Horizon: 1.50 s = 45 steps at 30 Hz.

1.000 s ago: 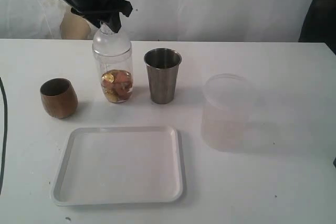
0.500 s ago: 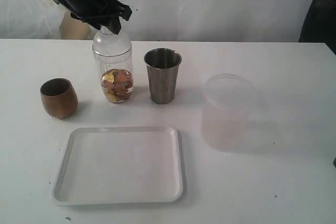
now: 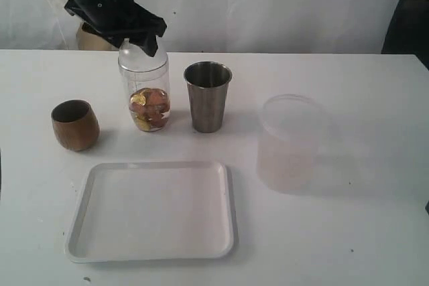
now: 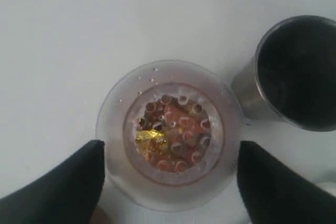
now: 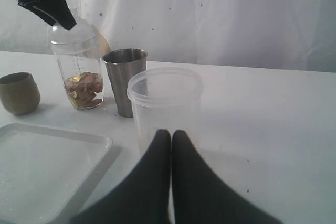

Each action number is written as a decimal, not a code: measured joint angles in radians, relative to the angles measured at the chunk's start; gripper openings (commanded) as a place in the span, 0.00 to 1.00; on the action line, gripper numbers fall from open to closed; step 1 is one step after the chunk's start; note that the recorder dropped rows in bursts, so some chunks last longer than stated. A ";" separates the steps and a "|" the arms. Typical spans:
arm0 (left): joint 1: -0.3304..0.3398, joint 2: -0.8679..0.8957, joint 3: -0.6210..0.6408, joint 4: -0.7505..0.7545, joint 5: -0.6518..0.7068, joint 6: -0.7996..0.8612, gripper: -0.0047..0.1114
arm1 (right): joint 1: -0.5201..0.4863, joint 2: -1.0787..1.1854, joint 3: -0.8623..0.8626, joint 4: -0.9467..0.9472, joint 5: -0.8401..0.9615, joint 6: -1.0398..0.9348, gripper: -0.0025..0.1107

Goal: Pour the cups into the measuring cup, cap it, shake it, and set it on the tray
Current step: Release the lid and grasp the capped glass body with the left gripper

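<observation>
Left wrist view: left jaws released over the cap point(image 4: 170, 129)
Measuring cup point(image 3: 143, 95) stands on the table point(image 3: 335, 232); right jaws clenched, empty

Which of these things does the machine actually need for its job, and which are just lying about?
Needed: wooden cup, steel tumbler, frosted cup, measuring cup, cap, tray.
Lying about: tan shape by the back wall, dark shape at the right edge.
</observation>
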 measured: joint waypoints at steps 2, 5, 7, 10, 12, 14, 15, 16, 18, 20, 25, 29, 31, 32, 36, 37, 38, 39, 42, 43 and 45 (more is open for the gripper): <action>0.000 0.000 0.006 0.002 0.009 -0.001 0.74 | 0.000 0.000 0.000 0.000 0.000 0.000 0.02; 0.000 0.008 0.023 0.004 0.033 -0.002 0.78 | 0.000 0.000 0.000 0.000 0.000 0.000 0.02; 0.000 0.008 0.026 0.012 0.033 -0.004 0.78 | 0.000 0.000 0.000 0.000 0.000 0.000 0.02; 0.000 -0.020 0.030 0.025 0.033 -0.004 0.78 | 0.000 0.000 0.000 0.000 0.000 0.000 0.02; 0.000 -0.047 0.031 0.031 0.030 -0.004 0.78 | 0.000 0.000 0.000 0.000 0.000 0.000 0.02; 0.000 -0.087 0.056 0.032 0.001 -0.004 0.78 | 0.000 0.000 0.000 0.000 0.000 0.000 0.02; 0.000 -0.104 0.077 0.028 -0.018 -0.004 0.78 | 0.000 0.000 0.000 0.000 0.000 0.000 0.02; 0.000 -0.132 0.104 0.022 -0.051 -0.004 0.78 | 0.000 0.000 0.000 0.000 0.000 0.000 0.02; 0.000 -0.175 0.179 0.008 -0.115 -0.004 0.78 | 0.000 0.000 0.000 0.000 0.000 0.000 0.02; 0.000 -0.222 0.265 -0.007 -0.203 -0.004 0.78 | 0.000 0.000 0.000 0.000 0.000 0.000 0.02; 0.000 -0.348 0.557 -0.059 -0.499 -0.004 0.78 | 0.000 0.000 0.000 0.000 0.000 0.000 0.02; 0.000 -0.417 0.821 -0.107 -0.819 -0.004 0.78 | 0.000 0.000 0.000 0.000 0.000 0.000 0.02; -0.005 -0.427 0.930 -0.124 -1.000 -0.006 0.78 | 0.000 0.000 0.000 0.000 0.000 0.000 0.02; -0.009 -0.429 0.985 -0.130 -1.089 -0.006 0.78 | 0.000 0.000 0.000 0.000 0.000 0.000 0.02; -0.055 -0.422 1.144 -0.121 -1.382 -0.014 0.78 | 0.000 0.000 0.000 0.002 0.000 0.000 0.02; -0.070 -0.412 1.173 -0.101 -1.454 -0.028 0.78 | 0.000 0.000 0.000 0.002 0.000 0.000 0.02; -0.084 -0.401 1.196 -0.072 -1.517 -0.048 0.78 | 0.000 0.000 0.000 0.002 0.000 0.000 0.02; -0.094 -0.390 1.209 -0.041 -1.560 -0.071 0.78 | 0.000 0.000 0.000 0.002 0.000 0.000 0.02; -0.110 -0.340 1.219 0.024 -1.679 -0.132 0.78 | 0.000 0.000 0.000 0.002 0.000 0.003 0.02; -0.110 -0.319 1.220 0.026 -1.712 -0.140 0.78 | 0.000 0.000 0.000 0.002 0.000 0.003 0.02; -0.110 -0.277 1.223 0.023 -1.770 -0.155 0.78 | 0.000 0.000 0.000 0.002 0.000 0.003 0.02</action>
